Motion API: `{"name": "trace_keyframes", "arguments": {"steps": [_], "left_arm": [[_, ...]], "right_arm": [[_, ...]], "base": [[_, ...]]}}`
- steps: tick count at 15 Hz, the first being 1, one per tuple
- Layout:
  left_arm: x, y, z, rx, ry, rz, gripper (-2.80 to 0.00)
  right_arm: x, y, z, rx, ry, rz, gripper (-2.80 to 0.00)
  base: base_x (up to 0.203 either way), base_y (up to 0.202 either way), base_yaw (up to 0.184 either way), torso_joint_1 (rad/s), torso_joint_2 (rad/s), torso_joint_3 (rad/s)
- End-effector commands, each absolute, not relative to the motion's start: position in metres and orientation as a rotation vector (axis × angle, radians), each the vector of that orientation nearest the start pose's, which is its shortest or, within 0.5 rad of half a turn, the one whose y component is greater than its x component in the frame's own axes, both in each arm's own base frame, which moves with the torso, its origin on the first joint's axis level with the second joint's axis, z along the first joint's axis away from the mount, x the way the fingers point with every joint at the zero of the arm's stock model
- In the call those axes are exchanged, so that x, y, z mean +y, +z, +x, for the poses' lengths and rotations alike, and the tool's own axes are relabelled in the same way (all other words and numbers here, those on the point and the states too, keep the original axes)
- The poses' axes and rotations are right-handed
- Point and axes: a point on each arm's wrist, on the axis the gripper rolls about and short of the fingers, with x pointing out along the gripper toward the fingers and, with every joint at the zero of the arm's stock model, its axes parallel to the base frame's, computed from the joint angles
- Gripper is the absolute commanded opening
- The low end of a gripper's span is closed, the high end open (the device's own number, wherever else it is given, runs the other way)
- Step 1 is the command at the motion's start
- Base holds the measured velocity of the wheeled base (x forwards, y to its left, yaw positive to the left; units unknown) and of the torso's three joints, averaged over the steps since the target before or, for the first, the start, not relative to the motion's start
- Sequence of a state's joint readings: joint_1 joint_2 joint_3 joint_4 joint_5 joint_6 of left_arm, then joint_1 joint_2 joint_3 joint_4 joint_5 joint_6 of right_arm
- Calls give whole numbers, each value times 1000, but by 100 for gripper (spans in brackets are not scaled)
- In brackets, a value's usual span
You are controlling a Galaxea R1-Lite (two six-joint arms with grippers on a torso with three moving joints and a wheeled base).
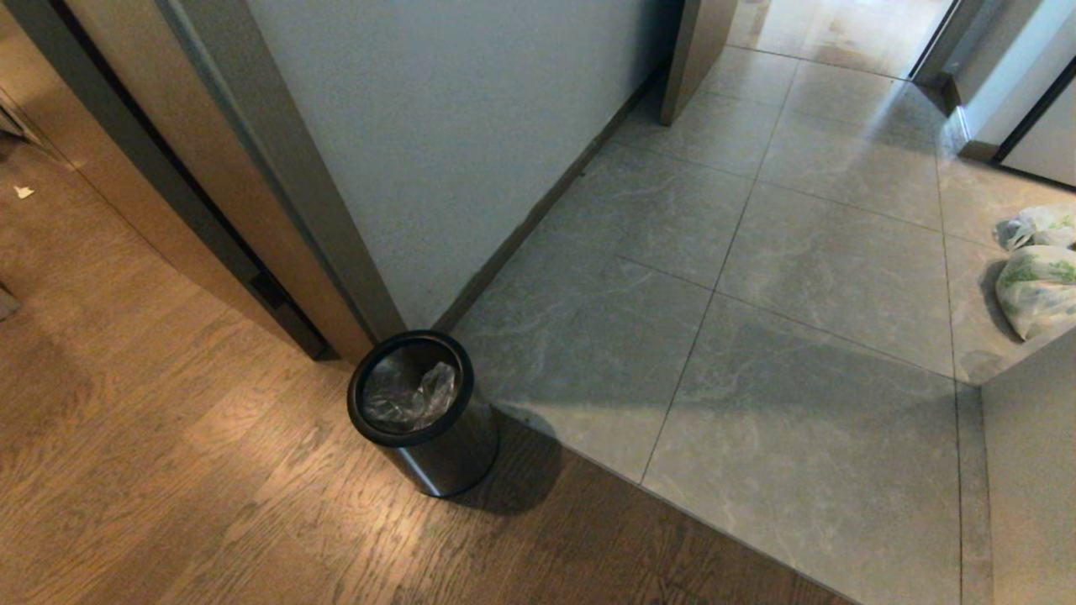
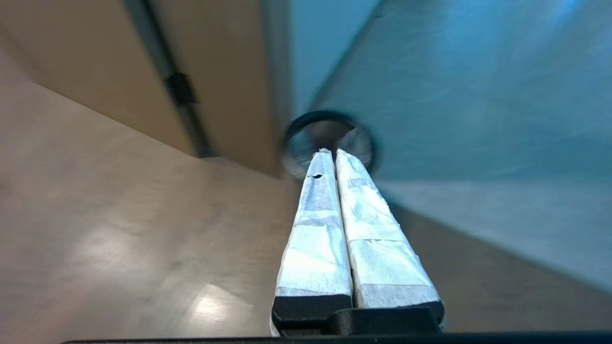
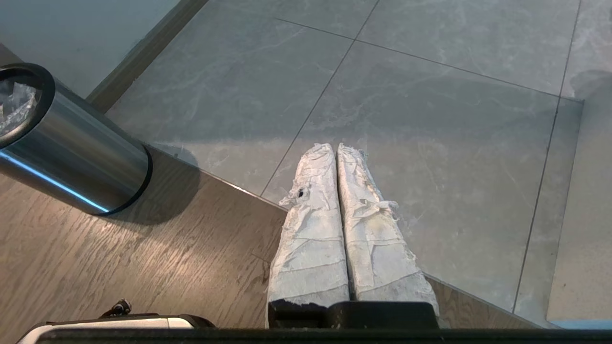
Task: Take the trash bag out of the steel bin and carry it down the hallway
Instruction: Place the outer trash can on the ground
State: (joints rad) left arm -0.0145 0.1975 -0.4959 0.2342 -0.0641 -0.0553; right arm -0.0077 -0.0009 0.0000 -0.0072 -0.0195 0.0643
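The steel bin [image 1: 429, 420] stands on the wood floor at the corner of a wall, right at the edge of the hallway [image 1: 756, 294] tiles. The clear crinkled trash bag [image 1: 412, 395] lies crumpled inside it, below the black rim. Neither arm shows in the head view. In the left wrist view my left gripper [image 2: 331, 152] is shut and empty, its taped fingers pointing at the bin [image 2: 330, 136] from a distance above the floor. My right gripper [image 3: 334, 147] is shut and empty over the floor seam, with the bin [image 3: 71, 157] off to its side.
A pale wall [image 1: 471, 126] with dark skirting and a brown door frame [image 1: 210, 193] rise behind the bin. Two white bags with green print [image 1: 1038, 269] lie on the tiles at the right. A low grey wall corner [image 1: 1030, 470] stands at the near right.
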Motion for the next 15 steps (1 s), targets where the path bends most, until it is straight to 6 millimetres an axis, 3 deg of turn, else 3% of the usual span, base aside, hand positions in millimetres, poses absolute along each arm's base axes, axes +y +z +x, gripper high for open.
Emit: {"name": "trace_keyframes", "arguments": {"steps": [1, 3, 6, 8, 10, 15], "left_arm": [[-2, 244, -10, 133, -99, -144, -280], [-5, 280, 40, 313, -135, -301, -280], [-9, 289, 117, 521, -147, -508, -280], [-10, 278, 162, 633, -117, -655, -280], [-8, 257, 193, 740, -137, -766, -280], [-1, 190, 226, 970, -72, -798, -280]], "right_arm": [[0, 76, -23, -9, -27, 64, -280], [0, 76, -23, -9, -26, 64, -280], [0, 76, -23, -9, -26, 64, -280], [0, 76, -23, -9, -27, 64, -280], [0, 76, -23, -9, -27, 64, -280], [0, 76, -23, -9, -27, 64, -280]], "base": [[0, 0, 0, 0, 0, 0], [0, 0, 0, 0, 0, 0], [0, 0, 0, 0, 0, 0], [0, 0, 0, 0, 0, 0], [0, 0, 0, 0, 0, 0], [0, 0, 0, 0, 0, 0]]}}
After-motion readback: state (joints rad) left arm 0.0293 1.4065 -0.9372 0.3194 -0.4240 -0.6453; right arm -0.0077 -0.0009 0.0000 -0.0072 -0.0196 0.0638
